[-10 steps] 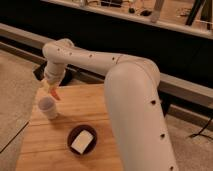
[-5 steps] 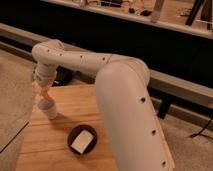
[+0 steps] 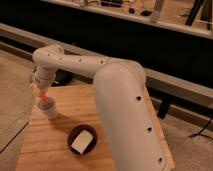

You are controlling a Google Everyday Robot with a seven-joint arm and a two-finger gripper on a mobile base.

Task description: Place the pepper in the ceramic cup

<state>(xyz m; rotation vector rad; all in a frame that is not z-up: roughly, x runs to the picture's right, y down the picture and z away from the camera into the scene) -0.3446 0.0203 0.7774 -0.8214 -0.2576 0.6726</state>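
The small white ceramic cup (image 3: pixel 49 109) stands on the left part of the wooden table (image 3: pixel 60 130). The slim orange pepper (image 3: pixel 43 96) hangs upright right above the cup's mouth, with its lower end at or just inside the rim. My gripper (image 3: pixel 40 90) is at the end of the white arm, directly above the cup, and is shut on the pepper's upper end. The arm reaches in from the right and covers much of the table's right side.
A dark round bowl (image 3: pixel 82 140) with a white block (image 3: pixel 83 141) in it sits on the table in front of and to the right of the cup. The table's left edge is close to the cup. A dark rail and wall run behind.
My gripper with the pepper has moved left and a little down, from beside the cup's right side to directly over its mouth. Cup and bowl have not moved.
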